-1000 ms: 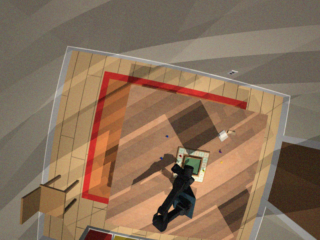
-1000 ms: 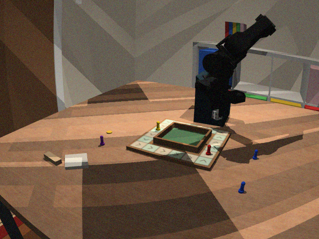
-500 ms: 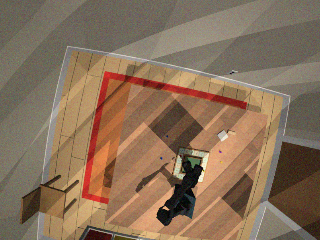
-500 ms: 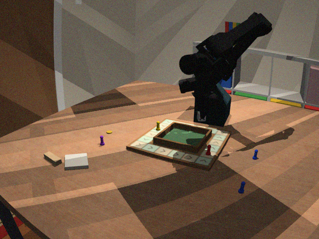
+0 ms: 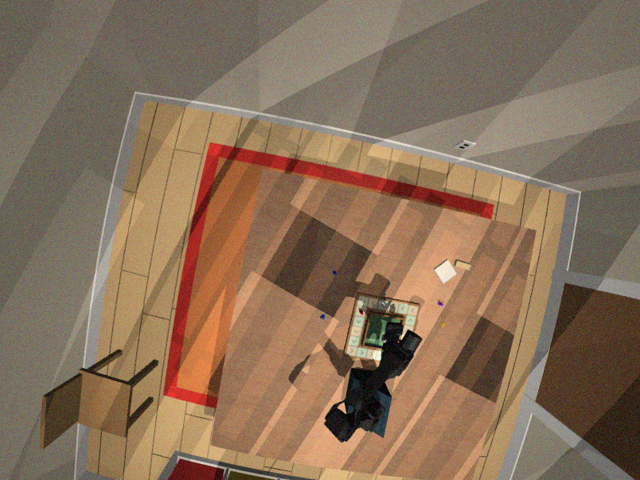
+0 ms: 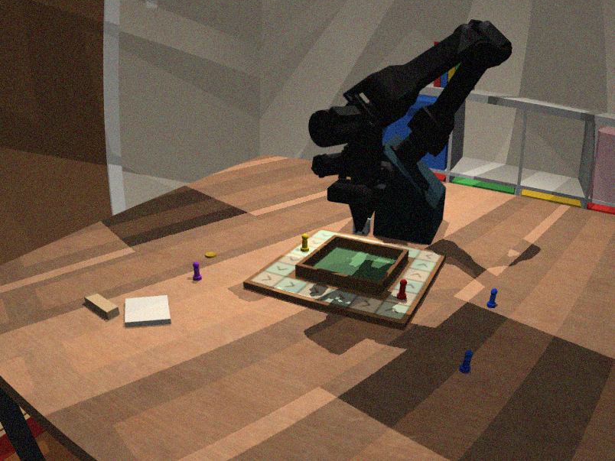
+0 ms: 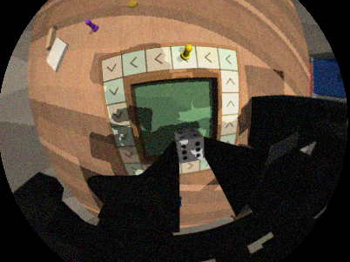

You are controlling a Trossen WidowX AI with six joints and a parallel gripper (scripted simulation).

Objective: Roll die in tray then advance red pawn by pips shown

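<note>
My gripper (image 6: pixel 362 225) (image 7: pixel 187 143) is shut on the grey die (image 7: pixel 190 145), raised at the arm's side of the tray. The die's face towards the wrist camera shows two columns of dark pips; in the exterior view it is hard to make out. The brown-walled tray (image 5: pixel 365 329) (image 6: pixel 333 280) (image 7: pixel 174 77) with its green floor holds nothing that I can see. The red pawn (image 5: pixel 360 311) (image 6: pixel 402 289) stands upright on the arrow track, near a board corner; it is hidden in the wrist view. The arm covers part of the board in the top view.
The yellow pawn (image 6: pixel 304 243) (image 7: pixel 186 52) stands on the track. Off the board are a purple pawn (image 5: pixel 440 302) (image 6: pixel 196 271) (image 7: pixel 91 25), two blue pawns (image 6: pixel 492 298) (image 6: pixel 466 361), a yellow disc (image 6: pixel 210 254) (image 7: pixel 132 3), a white block (image 6: pixel 147 310) and a wooden block (image 6: pixel 101 306).
</note>
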